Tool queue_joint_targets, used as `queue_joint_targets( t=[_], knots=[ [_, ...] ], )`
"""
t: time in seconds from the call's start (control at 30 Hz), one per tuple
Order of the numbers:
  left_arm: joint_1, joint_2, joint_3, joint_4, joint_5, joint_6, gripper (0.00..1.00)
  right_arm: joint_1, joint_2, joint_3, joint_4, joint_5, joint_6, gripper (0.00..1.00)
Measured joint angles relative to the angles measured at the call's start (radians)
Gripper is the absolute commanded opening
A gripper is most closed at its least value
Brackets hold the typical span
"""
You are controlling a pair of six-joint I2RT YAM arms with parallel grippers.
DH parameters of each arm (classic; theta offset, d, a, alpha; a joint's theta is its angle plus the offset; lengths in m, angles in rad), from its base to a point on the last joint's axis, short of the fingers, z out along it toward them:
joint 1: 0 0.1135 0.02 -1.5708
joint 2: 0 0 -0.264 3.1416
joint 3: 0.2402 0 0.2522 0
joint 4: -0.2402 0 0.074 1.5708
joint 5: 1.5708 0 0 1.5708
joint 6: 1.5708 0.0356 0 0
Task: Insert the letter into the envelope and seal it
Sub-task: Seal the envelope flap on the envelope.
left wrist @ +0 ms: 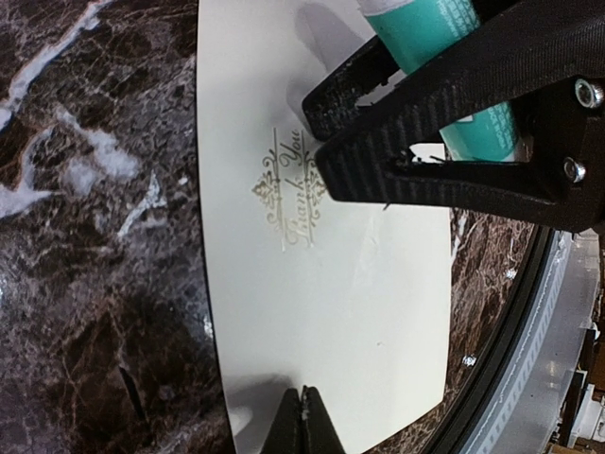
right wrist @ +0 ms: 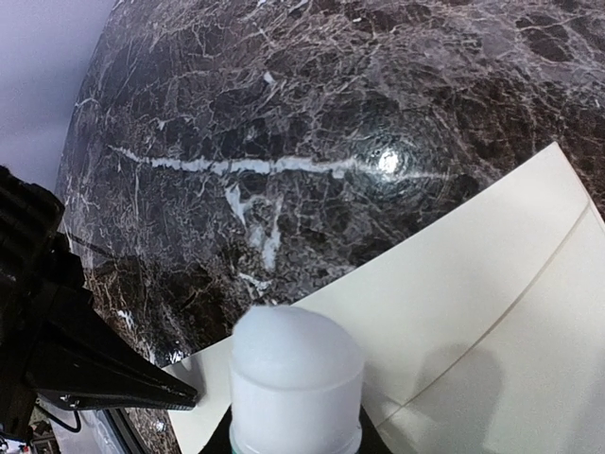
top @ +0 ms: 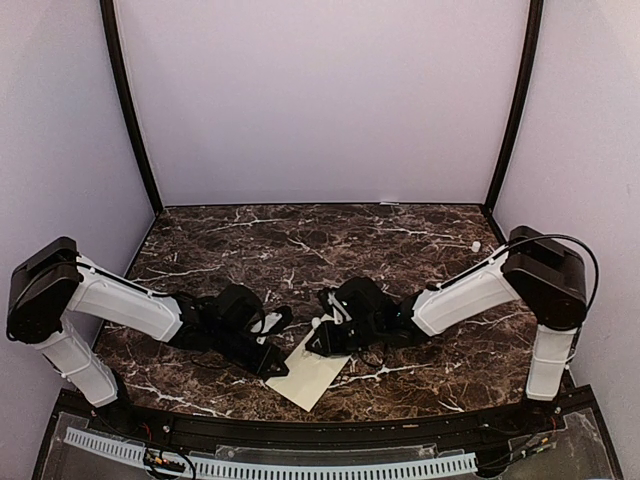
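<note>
The cream-beige envelope (top: pixel 318 378) lies flat near the table's front edge. Its gold "Thank You" emblem shows in the left wrist view (left wrist: pixel 288 189), and its flap seams show in the right wrist view (right wrist: pixel 492 312). My left gripper (top: pixel 276 366) is shut, with its tips (left wrist: pixel 304 416) resting on the envelope's near edge. My right gripper (top: pixel 322 338) is shut on a teal glue stick (left wrist: pixel 444 38) with a white end (right wrist: pixel 296 364) and holds it over the envelope's other end. No plain white letter is in view.
The dark marble table (top: pixel 300 250) stretches back to the lilac walls. A small white object (top: pixel 476 244) lies at the back right. The table's black front rim (left wrist: pixel 529 359) runs close beside the envelope. The two grippers are close together over the envelope.
</note>
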Motion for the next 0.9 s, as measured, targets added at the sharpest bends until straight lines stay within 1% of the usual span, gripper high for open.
queue_joint_targets(
  t=[0.33, 0.63, 0.9],
  knots=[
    [0.000, 0.000, 0.002, -0.002, 0.000, 0.000, 0.01, 0.012, 0.003, -0.025, 0.055, -0.039, 0.014, 0.00],
    [0.000, 0.002, 0.003, -0.003, 0.003, 0.000, 0.01, 0.088, 0.032, -0.029, 0.124, -0.056, 0.074, 0.00],
    [0.000, 0.002, 0.004, -0.006, 0.003, 0.000, 0.01, 0.060, 0.027, -0.037, 0.125, -0.045, 0.087, 0.00]
  ],
)
